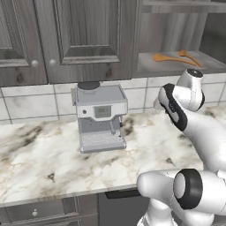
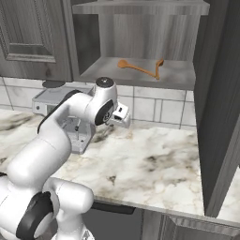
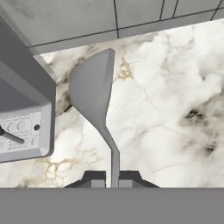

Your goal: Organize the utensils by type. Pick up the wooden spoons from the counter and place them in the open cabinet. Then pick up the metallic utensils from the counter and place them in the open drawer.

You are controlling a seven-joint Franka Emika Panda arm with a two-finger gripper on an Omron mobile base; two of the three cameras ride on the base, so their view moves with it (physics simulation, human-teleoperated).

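While I am carrying this grey metal utensil toward the open drawer, I am aiming to keep it level and clear of the boxy silver coffee machine [image 1: 100, 117]; in the left base view, both orange-brown wooden spoons [image 1: 174, 58] are lying on the shelf of the grey wood-grain open cabinet [image 1: 176, 68]; in the right base view, my gripper [image 2: 123, 115] is hanging above the veined marble counter [image 2: 150, 164]; in the hand view, my fingers [image 3: 97, 180] are pinching the slim handle of the flat-bladed grey metal utensil [image 3: 94, 89].
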